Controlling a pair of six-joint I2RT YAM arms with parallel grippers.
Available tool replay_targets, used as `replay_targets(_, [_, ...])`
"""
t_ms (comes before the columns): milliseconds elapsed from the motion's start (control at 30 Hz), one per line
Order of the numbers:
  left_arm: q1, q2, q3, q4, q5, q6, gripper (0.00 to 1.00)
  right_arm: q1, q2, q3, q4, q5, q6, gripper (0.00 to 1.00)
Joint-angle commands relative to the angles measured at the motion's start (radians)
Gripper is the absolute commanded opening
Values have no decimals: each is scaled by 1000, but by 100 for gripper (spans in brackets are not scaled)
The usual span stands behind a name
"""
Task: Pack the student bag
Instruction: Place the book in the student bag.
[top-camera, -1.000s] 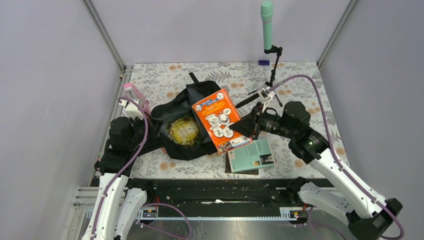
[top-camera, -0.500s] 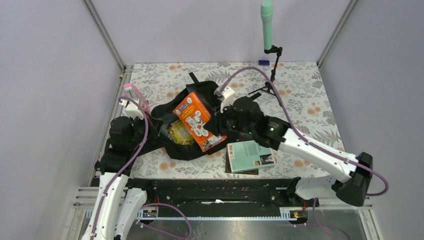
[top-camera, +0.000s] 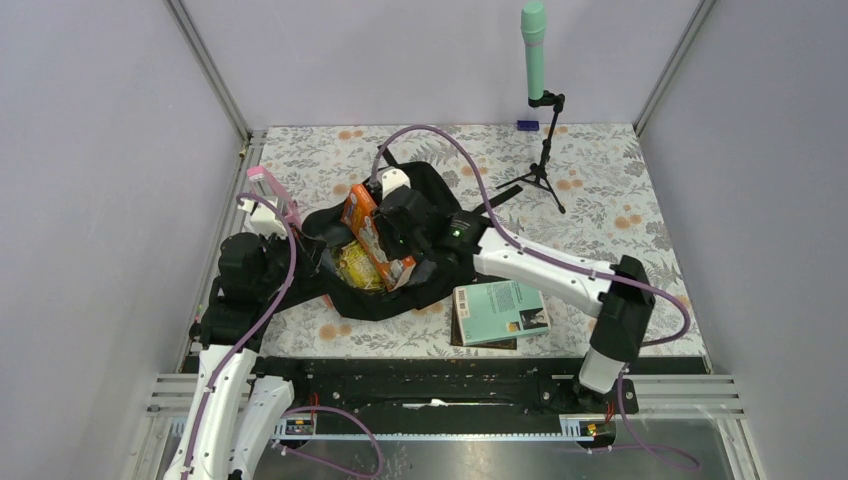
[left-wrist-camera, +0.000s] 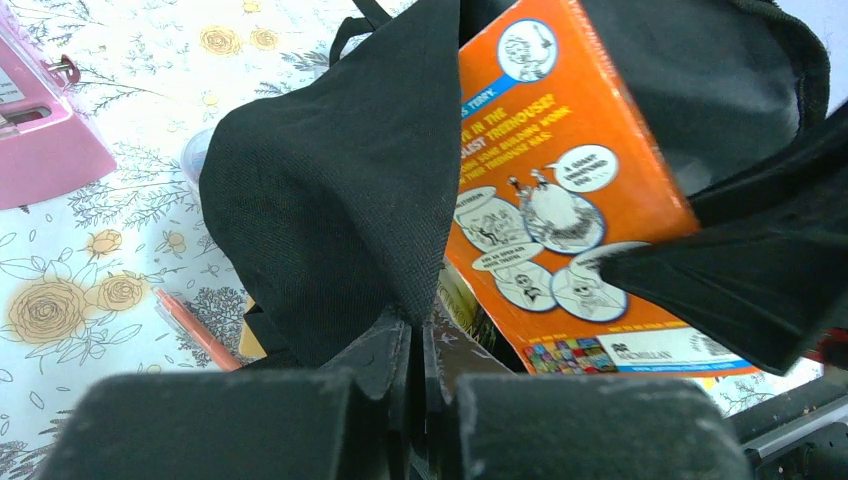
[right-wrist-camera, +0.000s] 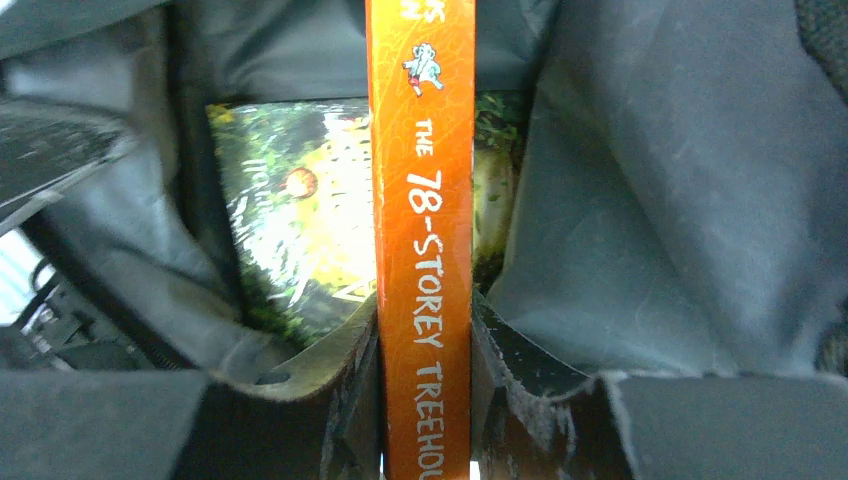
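The student bag (top-camera: 430, 285) is a black backpack lying in the middle of the table with its mouth open. My left gripper (top-camera: 316, 258) is shut on the bag's black fabric edge (left-wrist-camera: 340, 200) and holds it up. My right gripper (top-camera: 392, 240) is shut on an orange book (top-camera: 362, 226), which stands on edge and tilts into the bag's mouth. In the right wrist view the book's spine (right-wrist-camera: 421, 230) runs between my fingers, with grey lining (right-wrist-camera: 650, 200) on both sides. A green and yellow book (right-wrist-camera: 300, 215) lies inside the bag below it.
A teal book (top-camera: 503, 310) lies on a darker one at the bag's right, near the front edge. A pink case (top-camera: 272, 192) sits at the left of the bag, and an orange pen (left-wrist-camera: 195, 330) lies beside it. A microphone stand (top-camera: 541, 150) is at the back.
My right arm has swung left across the bag with the orange book, turning it from flat to on edge and lowering it into the mouth. The left arm has not moved.
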Motion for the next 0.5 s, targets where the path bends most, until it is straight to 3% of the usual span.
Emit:
replay_targets(0, [4, -5, 19, 143, 55, -21, 0, 12, 62, 133, -32, 149, 37, 0])
replay_targets(267, [7, -2, 19, 146, 58, -22, 0, 17, 147, 206, -188, 596, 64, 0])
replay_targets(467, [10, 4, 19, 149, 66, -24, 0, 43, 182, 216, -143, 703, 50, 0])
